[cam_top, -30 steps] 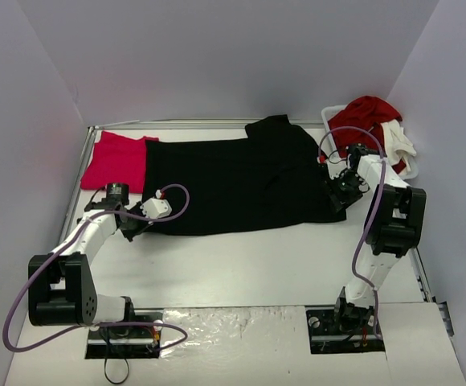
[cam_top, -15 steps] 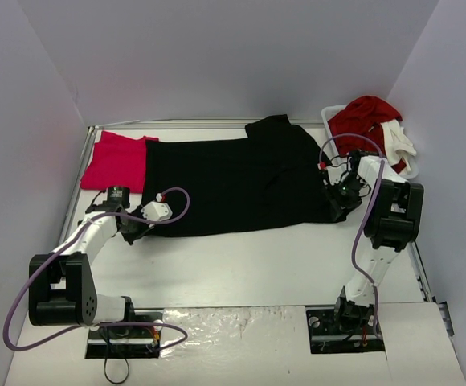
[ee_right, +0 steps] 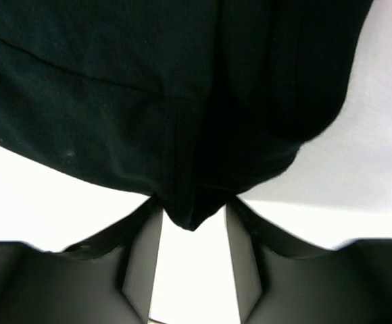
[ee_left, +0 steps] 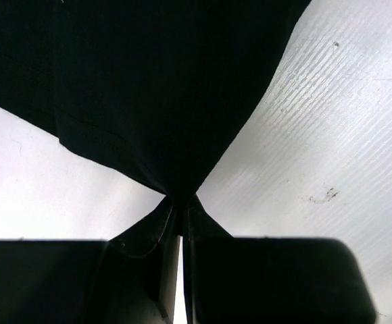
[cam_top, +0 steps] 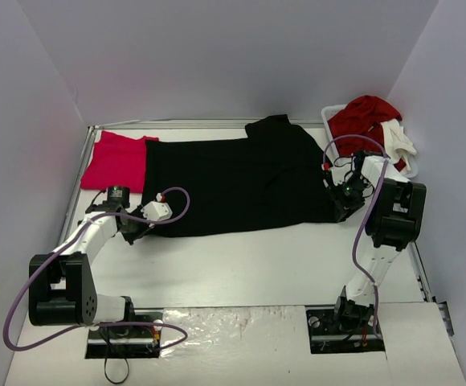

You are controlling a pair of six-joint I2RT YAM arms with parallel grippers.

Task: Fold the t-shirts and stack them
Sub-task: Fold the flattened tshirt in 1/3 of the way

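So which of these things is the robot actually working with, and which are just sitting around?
In the job:
- black t-shirt, spread flat, its corners at both arms
- pink-red t-shirt, flat at the far left, beside the black one
- left gripper, pinching black cloth
- right gripper, black cloth between its jaws

Lying about:
- white basket at the far right
- red and white clothes heaped in it

Up close, the black t-shirt (ee_right: 149, 88) fills the upper part of the right wrist view, its cloth creased and bunched, a hem seam running across it. A pointed tip of it hangs down between the fingers (ee_right: 142, 263) of the right tool (ee_right: 190, 260), which stand apart. Pale desk (ee_right: 378, 162) shows beneath.
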